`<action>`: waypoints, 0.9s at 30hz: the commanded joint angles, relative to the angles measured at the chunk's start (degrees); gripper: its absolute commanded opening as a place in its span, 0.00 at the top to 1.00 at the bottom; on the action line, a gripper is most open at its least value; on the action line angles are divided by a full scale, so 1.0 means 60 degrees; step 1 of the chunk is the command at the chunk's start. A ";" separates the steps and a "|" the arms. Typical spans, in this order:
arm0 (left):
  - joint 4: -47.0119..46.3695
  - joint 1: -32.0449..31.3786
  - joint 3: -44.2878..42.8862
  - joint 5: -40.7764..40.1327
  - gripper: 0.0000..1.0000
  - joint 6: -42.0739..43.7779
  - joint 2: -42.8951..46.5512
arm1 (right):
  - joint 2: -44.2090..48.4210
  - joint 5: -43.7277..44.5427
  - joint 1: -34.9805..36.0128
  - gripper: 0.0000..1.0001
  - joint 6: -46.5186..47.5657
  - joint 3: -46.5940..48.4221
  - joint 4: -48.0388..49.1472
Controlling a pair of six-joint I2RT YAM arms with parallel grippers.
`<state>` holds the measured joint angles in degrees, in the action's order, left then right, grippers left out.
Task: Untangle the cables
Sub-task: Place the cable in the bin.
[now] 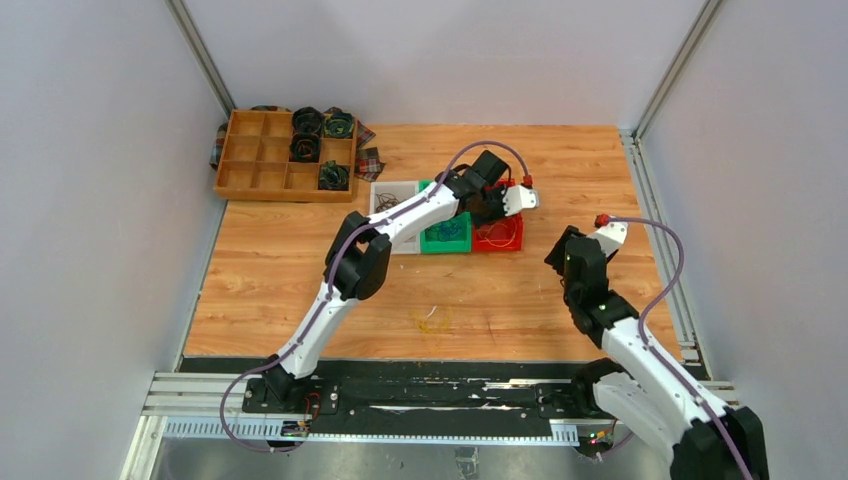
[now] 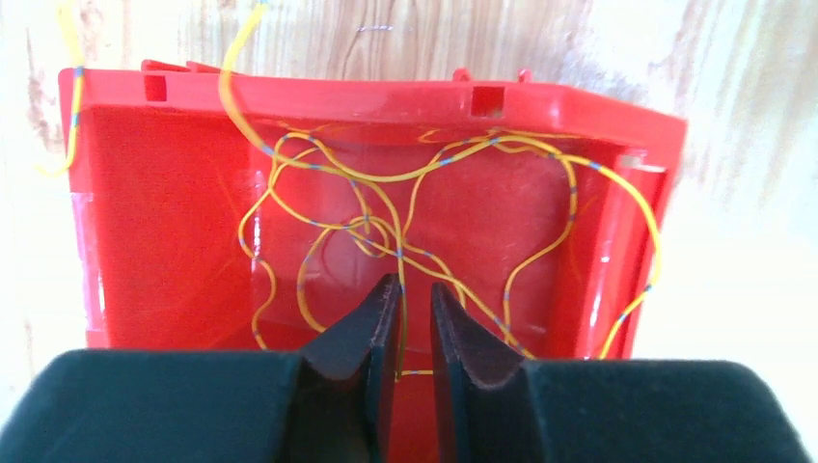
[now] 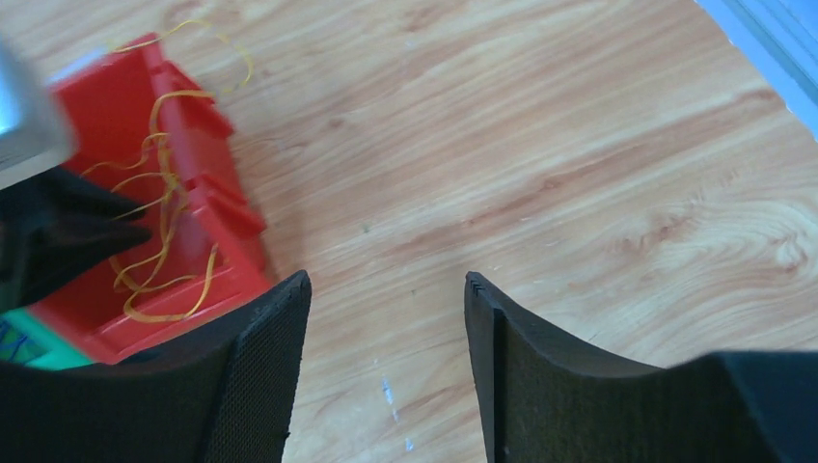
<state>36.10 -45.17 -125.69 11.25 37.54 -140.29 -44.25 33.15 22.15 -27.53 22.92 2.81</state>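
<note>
Left wrist: left jaws slightly parted astride yellow cables (image 2: 369, 226); right jaws wide, empty.

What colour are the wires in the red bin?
Yellow wires with small blue bands; left wrist view.

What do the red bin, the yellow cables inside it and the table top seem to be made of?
Red bin: probably moulded plastic, glossy; smooth walls catch glints, slots formed in the rim. Yellow cables: thin flexible wire, seemingly plastic-coated, with small blue marks; they curl in loose loops. Table top: wood or wood-look laminate, smooth; grain shows, but which is unclear.
</note>
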 commanded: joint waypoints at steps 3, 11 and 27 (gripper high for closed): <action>0.0362 0.0203 0.0225 0.1815 0.60 -0.0071 0.1027 | -0.2080 -0.2958 -0.2210 0.37 -0.1565 0.0832 0.1045; 0.0770 0.0439 0.0862 0.3229 0.25 0.0385 0.2139 | -0.5429 -0.5317 -0.3226 0.27 -0.2782 0.2564 0.2883; 0.2438 0.1615 0.0591 0.4005 0.01 -0.0945 0.3770 | -0.7002 -0.5766 -0.3029 0.31 -0.3592 0.2821 0.4104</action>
<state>46.37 -38.26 -121.27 32.05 35.99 -123.55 -90.15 -1.93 3.38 -52.53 40.42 25.02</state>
